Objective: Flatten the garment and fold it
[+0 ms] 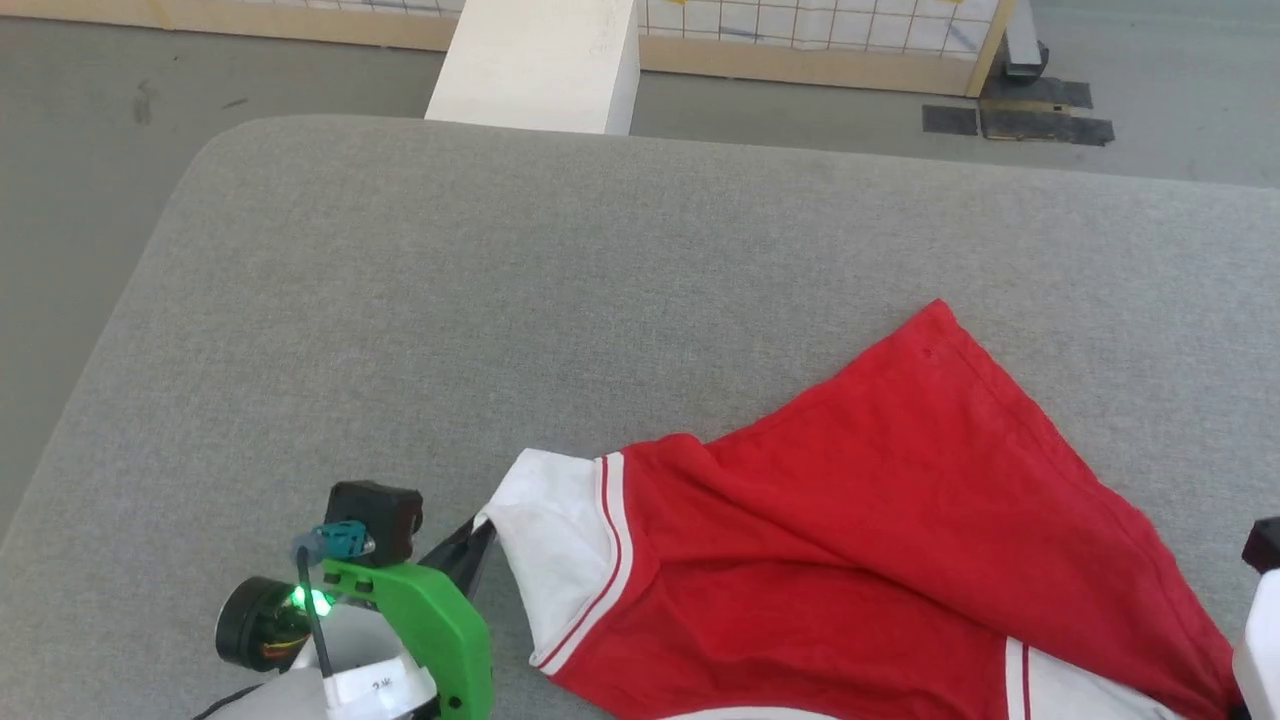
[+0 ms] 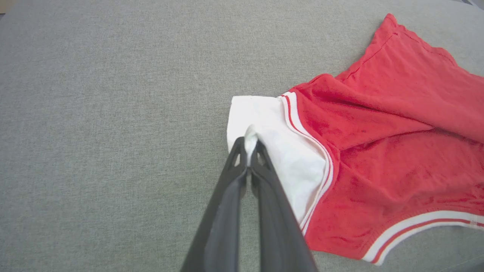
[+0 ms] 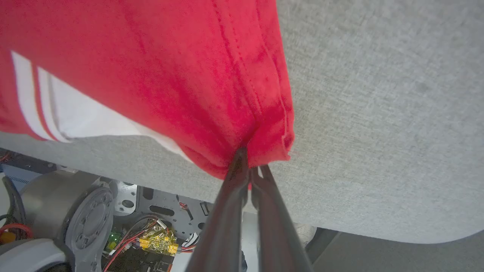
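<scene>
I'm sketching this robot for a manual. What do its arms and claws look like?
The left claw and right claw each have two long, dark, tapering fingers. The left arm is white, with a green bracket, a black box, a teal plug, a black cable and a green light.

You have no text, number or brand that can be read here. One small dark scribble sits on the white band [image 1: 378,688] of the left arm, low in the head view, too small and blurred to make out. The garment [image 1: 900,520] shows you red cloth and striped trim, nothing legible.
</scene>
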`<state>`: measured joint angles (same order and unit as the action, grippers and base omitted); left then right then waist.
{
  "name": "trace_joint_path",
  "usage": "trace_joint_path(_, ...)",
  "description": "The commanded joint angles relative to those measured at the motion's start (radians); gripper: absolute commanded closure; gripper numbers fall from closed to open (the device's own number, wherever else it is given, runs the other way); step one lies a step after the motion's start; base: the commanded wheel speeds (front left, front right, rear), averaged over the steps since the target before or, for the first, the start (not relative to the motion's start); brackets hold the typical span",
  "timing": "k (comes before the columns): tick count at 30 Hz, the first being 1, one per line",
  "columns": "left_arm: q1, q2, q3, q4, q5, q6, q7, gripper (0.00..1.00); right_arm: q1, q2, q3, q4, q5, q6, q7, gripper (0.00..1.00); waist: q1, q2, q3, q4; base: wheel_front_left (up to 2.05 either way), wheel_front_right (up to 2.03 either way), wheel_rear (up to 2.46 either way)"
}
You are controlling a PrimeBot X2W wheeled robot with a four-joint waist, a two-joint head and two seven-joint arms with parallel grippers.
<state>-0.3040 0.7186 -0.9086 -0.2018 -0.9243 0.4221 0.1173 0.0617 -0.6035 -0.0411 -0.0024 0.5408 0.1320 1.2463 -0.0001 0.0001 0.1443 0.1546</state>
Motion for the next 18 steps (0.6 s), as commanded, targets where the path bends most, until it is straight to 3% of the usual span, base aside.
trace_joint_path(1,-0.006,-0.007,0.001,0.004,-0.001,-0.002,-0.003,1.0,-0.008,0.006,-0.007,-0.017,-0.008,-0.001,0.011,0.0,0.0001,-0.0001,0.004,0.004,0.0,0.0,0.0)
trace_joint_path(12,-0.052,-0.019,0.0,-0.019,0.022,-0.012,-0.002,1.0,-0.236,-0.011,0.003,-0.152,0.064,-0.001,0.098,0.0,0.0001,-0.0001,0.063,0.067,0.0,0.0,0.0)
trace_joint_path(18,-0.091,-0.036,-0.002,-0.046,0.046,-0.014,-0.005,1.0,-0.444,-0.004,0.092,-0.108,0.047,-0.001,0.104,0.0,0.0001,-0.0001,0.134,0.128,0.0,0.0,0.0)
